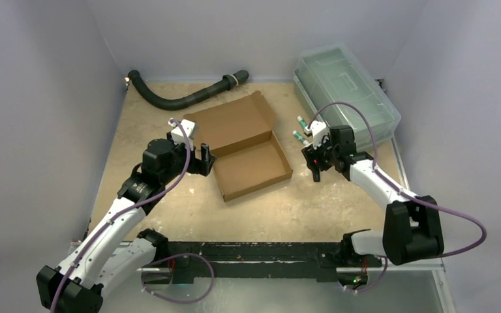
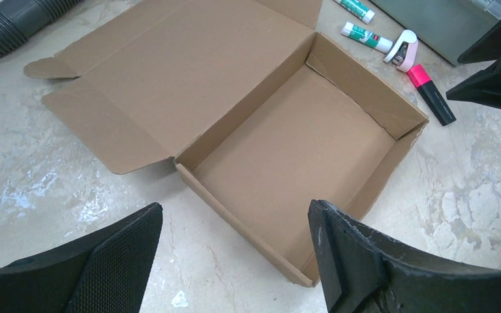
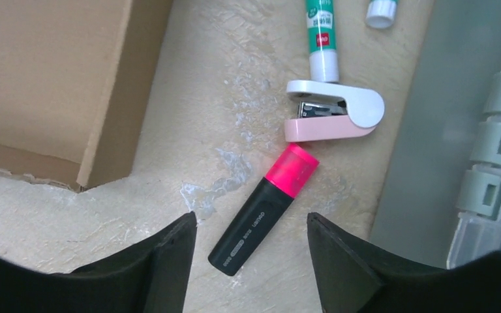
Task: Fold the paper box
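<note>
Open paper box [image 1: 253, 171] on table [image 1: 313, 208]

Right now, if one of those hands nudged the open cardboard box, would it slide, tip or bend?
Probably slide: the paper box looks empty and is thin cardboard, so likely light, lying flat on the table. Its open lid joins only at a crease, so it would likely flop. The thin walls might buckle under a hard squeeze.

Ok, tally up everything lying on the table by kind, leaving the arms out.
Paper box: 1
Glue sticks: 2
Stapler: 1
Highlighter: 1
Plastic bin: 1
Hose: 1
Total: 7
</note>
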